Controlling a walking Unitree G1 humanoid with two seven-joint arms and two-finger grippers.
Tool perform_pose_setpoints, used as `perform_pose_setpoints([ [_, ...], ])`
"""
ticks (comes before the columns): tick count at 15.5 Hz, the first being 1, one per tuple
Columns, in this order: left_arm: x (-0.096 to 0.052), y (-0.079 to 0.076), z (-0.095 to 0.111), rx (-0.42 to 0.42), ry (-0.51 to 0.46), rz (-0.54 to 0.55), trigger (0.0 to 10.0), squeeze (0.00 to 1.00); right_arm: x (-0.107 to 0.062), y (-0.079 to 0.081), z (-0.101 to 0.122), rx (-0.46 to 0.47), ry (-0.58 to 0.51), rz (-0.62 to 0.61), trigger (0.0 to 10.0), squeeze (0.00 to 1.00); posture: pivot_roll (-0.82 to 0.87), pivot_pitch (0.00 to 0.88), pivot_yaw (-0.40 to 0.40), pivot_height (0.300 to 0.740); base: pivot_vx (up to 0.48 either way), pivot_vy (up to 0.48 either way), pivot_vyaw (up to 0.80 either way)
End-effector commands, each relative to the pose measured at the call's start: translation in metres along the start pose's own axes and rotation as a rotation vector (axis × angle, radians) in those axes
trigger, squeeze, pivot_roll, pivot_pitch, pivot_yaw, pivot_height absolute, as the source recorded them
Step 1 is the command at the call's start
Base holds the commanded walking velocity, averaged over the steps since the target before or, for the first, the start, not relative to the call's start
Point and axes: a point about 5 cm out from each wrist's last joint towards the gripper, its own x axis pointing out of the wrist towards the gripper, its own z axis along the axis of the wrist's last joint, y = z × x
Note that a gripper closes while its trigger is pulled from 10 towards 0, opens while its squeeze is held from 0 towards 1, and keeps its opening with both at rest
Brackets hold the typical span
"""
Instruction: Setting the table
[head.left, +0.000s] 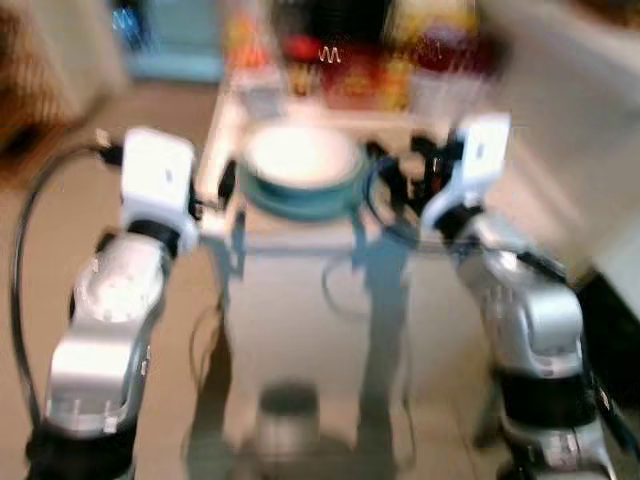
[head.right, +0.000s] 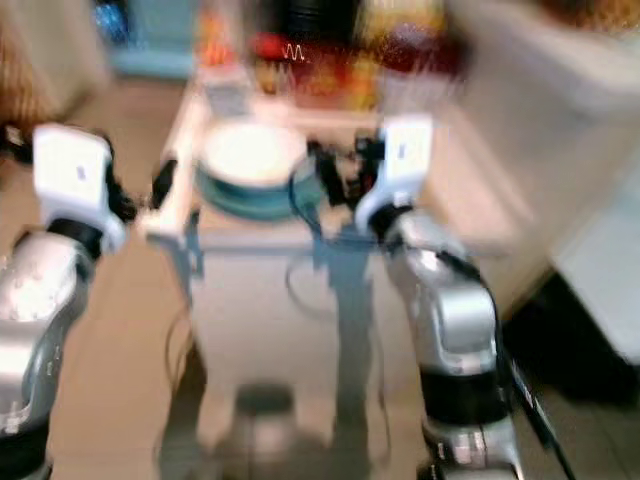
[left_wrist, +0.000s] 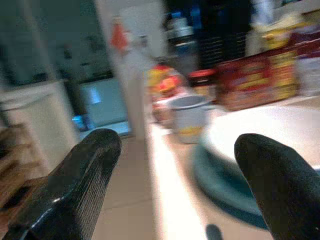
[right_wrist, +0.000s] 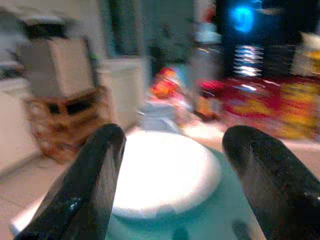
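While the head views are blurred, a stack of dishes (head.left: 300, 170), white bowl on teal plate, sits on the white table (head.left: 300, 240). Beside the stack, the left gripper (left_wrist: 175, 200) and right gripper (right_wrist: 172, 175) flank it, both with fingers spread, grasping nothing.

One white tabletop (head.left: 300, 232). On it, one stack of round dishes (head.left: 300, 170): one white bowl over one teal plate; blur hides any more. Behind the stack: one pale cup (left_wrist: 189, 116), one red-lidded jar (left_wrist: 202, 84), one red-and-yellow box (left_wrist: 257, 82), further packages too blurred to count. Two silver arms, two grippers, two black fingers each.
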Motion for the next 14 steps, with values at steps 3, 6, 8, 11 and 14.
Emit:
perform_pose_setpoints([
  [3,0.0,-0.008,-0.003,-0.028,0.007,-0.038,10.0,0.0,0.0,-0.014,0.002,0.033,0.021,-0.096,10.0,0.0,0.05,0.03,-0.059,0.74,0.0,0.0,0.0],
  [6,0.0,-0.011,0.0,-0.029,-0.013,-0.075,10.0,0.0,-0.002,-0.027,-0.002,0.09,0.061,-0.17,10.0,1.0,0.05,0.029,-0.057,0.74,0.0,0.0,0.0],
  [8,-0.004,-0.012,0.005,-0.033,-0.049,-0.153,10.0,0.0,0.007,-0.032,-0.001,0.094,0.112,-0.165,10.0,1.0,0.06,0.03,-0.057,0.74,0.0,0.0,0.0],
  [11,-0.006,-0.009,0.007,-0.03,-0.06,-0.192,10.0,0.0,0.022,-0.045,0.0,0.133,0.185,-0.208,10.0,1.0,0.06,0.029,-0.06,0.74,0.0,0.0,0.0],
  [14,-0.009,-0.014,0.009,-0.055,-0.058,-0.31,10.0,0.0,0.045,-0.049,-0.015,0.208,0.374,-0.262,10.0,1.0,0.07,0.023,-0.057,0.74,0.0,0.0,0.0],
])
